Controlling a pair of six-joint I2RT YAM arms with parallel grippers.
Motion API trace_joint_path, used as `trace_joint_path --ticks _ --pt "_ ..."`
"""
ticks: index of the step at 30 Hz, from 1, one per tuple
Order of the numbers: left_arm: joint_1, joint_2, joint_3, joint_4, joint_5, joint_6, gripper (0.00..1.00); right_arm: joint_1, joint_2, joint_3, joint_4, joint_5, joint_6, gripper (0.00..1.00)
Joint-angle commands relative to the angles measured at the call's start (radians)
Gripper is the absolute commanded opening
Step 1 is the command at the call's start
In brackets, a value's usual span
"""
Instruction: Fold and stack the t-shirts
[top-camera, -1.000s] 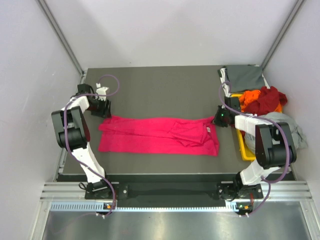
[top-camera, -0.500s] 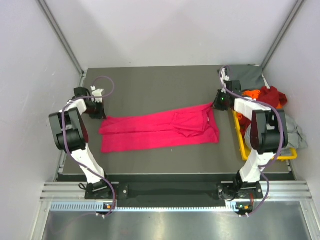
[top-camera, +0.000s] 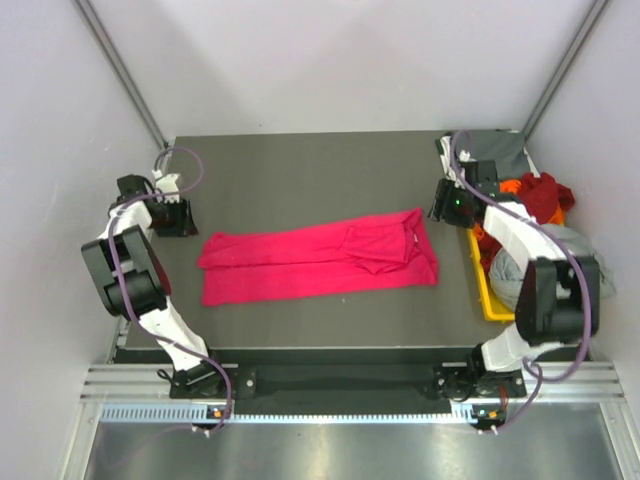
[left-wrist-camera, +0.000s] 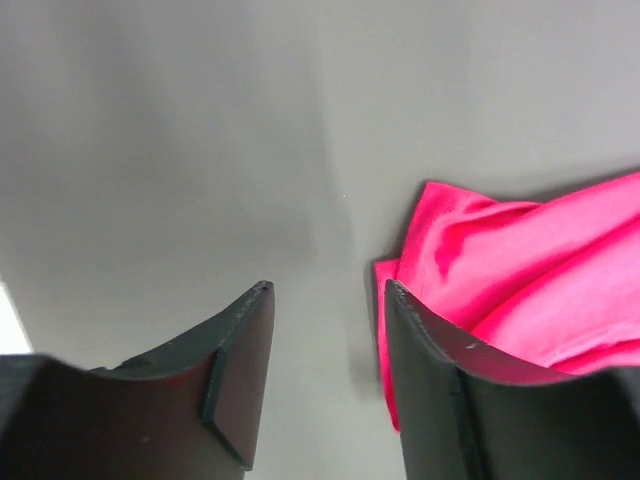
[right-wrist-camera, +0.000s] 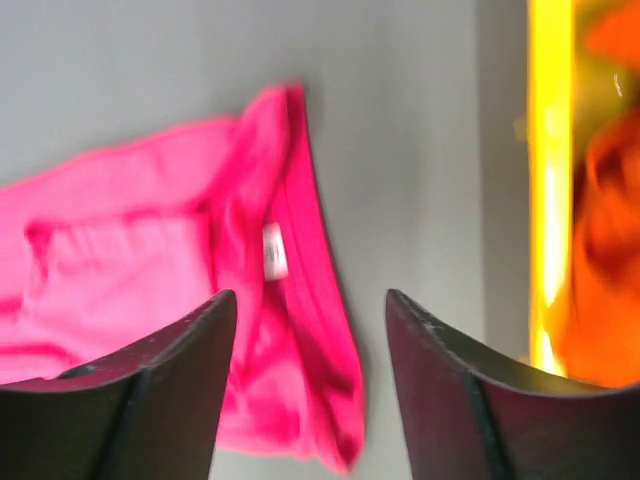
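Observation:
A magenta-pink t-shirt (top-camera: 320, 255) lies folded into a long strip across the middle of the dark table (top-camera: 310, 170), its white neck label (right-wrist-camera: 273, 251) near the right end. My left gripper (top-camera: 178, 217) hangs open just off the strip's left end (left-wrist-camera: 470, 270), with only bare table between its fingers. Just beyond the strip's right end my right gripper (top-camera: 442, 207) is open and holds nothing. In the right wrist view the pink cloth (right-wrist-camera: 150, 260) lies below and left of the jaws. A dark grey t-shirt (top-camera: 492, 152) lies at the back right. Orange (top-camera: 500, 192), dark red (top-camera: 538, 198) and light grey (top-camera: 575, 255) t-shirts fill the bin.
A yellow plastic bin (top-camera: 482, 285) stands along the table's right edge, close beside my right arm; its rim (right-wrist-camera: 548, 170) shows in the right wrist view. White walls and slanted metal posts (top-camera: 125, 75) enclose the table. The table's left edge runs beside my left arm.
Both grippers lifted the strip's far edge back, then opened and let go of the pink t-shirt. The left drew away to the left, the right to the back right. The strip now lies slightly slanted.

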Motion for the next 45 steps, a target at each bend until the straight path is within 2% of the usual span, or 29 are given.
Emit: trace_joint_path --ticks 1,6,10,13,15,16,18,19,20,22,25,28,30,31,35,37,38,45 --pt "-0.013 -0.078 0.033 -0.018 0.068 0.033 0.55 0.023 -0.140 -0.121 -0.083 0.036 0.002 0.63" --pt "-0.108 -0.042 0.034 -0.028 0.030 0.082 0.61 0.035 -0.266 -0.311 -0.057 0.028 0.051 0.67" --pt "-0.178 0.021 0.051 -0.034 -0.044 0.109 0.64 0.038 -0.277 -0.401 -0.012 -0.056 0.075 0.66" --pt "-0.199 0.051 0.042 -0.043 -0.065 0.123 0.63 0.043 -0.269 -0.456 0.031 -0.082 0.091 0.62" --pt "-0.200 0.045 0.009 -0.046 -0.081 0.146 0.53 0.043 -0.259 -0.485 0.066 -0.110 0.095 0.51" --pt "-0.202 0.032 -0.005 -0.052 -0.079 0.158 0.35 0.043 -0.251 -0.490 0.074 -0.112 0.094 0.38" --pt "-0.203 0.021 -0.048 -0.090 -0.068 0.206 0.16 0.043 -0.230 -0.493 0.097 -0.089 0.092 0.25" --pt "-0.205 0.015 -0.062 -0.106 -0.065 0.223 0.06 0.043 -0.217 -0.491 0.108 -0.081 0.091 0.14" --pt "-0.205 0.011 -0.088 -0.124 -0.068 0.235 0.00 0.037 -0.185 -0.478 0.133 -0.075 0.089 0.11" --pt "-0.205 0.001 -0.114 -0.161 -0.079 0.280 0.00 0.027 -0.135 -0.450 0.152 -0.070 0.080 0.03" --pt "-0.203 -0.039 -0.192 -0.196 -0.101 0.323 0.00 0.003 -0.007 -0.352 0.164 -0.050 0.057 0.00" --pt "-0.206 -0.091 -0.237 -0.286 -0.053 0.393 0.00 0.003 0.115 -0.209 0.164 -0.044 0.052 0.00" --pt "-0.218 -0.113 -0.255 -0.374 0.001 0.511 0.00 0.003 0.224 -0.061 0.131 -0.055 0.046 0.00" --pt "-0.249 -0.143 -0.292 -0.424 0.002 0.543 0.01 0.001 0.264 -0.002 0.111 -0.059 0.042 0.00" --pt "-0.349 -0.241 -0.407 -0.432 -0.030 0.635 0.08 0.007 0.500 0.345 -0.025 -0.085 0.029 0.00" --pt "-0.405 -0.290 -0.436 -0.455 0.001 0.657 0.13 0.015 0.572 0.459 -0.067 -0.099 0.026 0.00" --pt "-0.415 -0.309 -0.439 -0.477 0.020 0.671 0.14 0.024 0.647 0.577 -0.114 -0.102 0.026 0.00" --pt "-0.721 -0.364 -0.446 -0.391 0.174 0.559 0.17 0.041 0.976 1.107 -0.279 -0.079 0.069 0.02"
